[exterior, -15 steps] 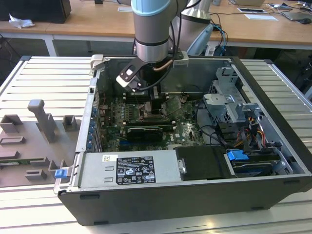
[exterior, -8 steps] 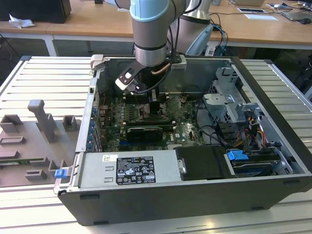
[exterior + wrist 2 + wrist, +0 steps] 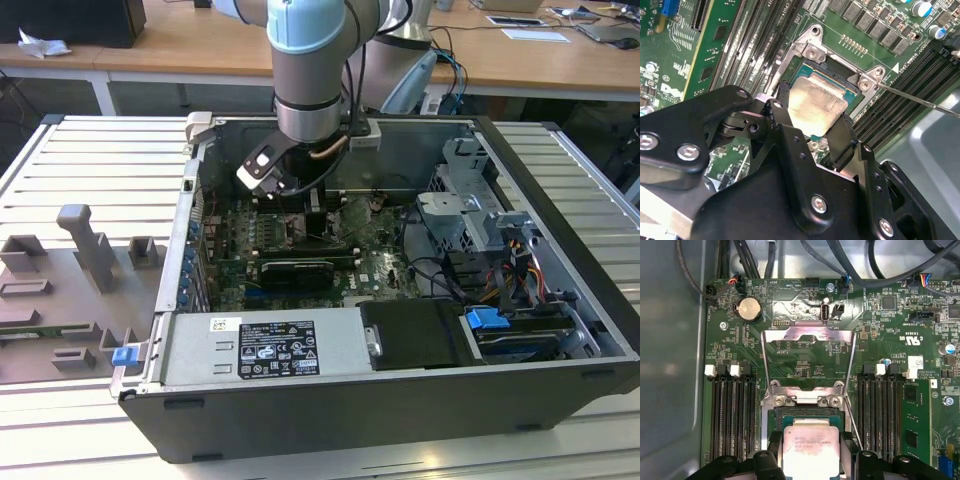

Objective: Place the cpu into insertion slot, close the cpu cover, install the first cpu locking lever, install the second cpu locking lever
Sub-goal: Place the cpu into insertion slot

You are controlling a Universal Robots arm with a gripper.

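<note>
**Chip Gripped Above the Open Socket**

In both wrist views, found the black claw (image 3: 814, 112) pinched narrow on the small flat square silver-beige cpu (image 3: 816, 97) — one finger on each of two opposite edges. Held directly over the insertion slot (image 3: 805, 413), a square socket with dark centre and grey metal rim on the green circuit board (image 3: 935, 340); could not tell whether seated or just above. Saw the thin square silver metal cpu cover (image 3: 807, 337) swung open, lying back over the board, hinged at the socket's edge. Noted a thin metal lever rod (image 3: 920, 100) slanting away from the socket's corner. In the exterior view, saw the grey robot arm (image 3: 310, 70) reaching down into the open black computer case (image 3: 350, 420) on the ribbed grey counter (image 3: 90, 170).
</note>
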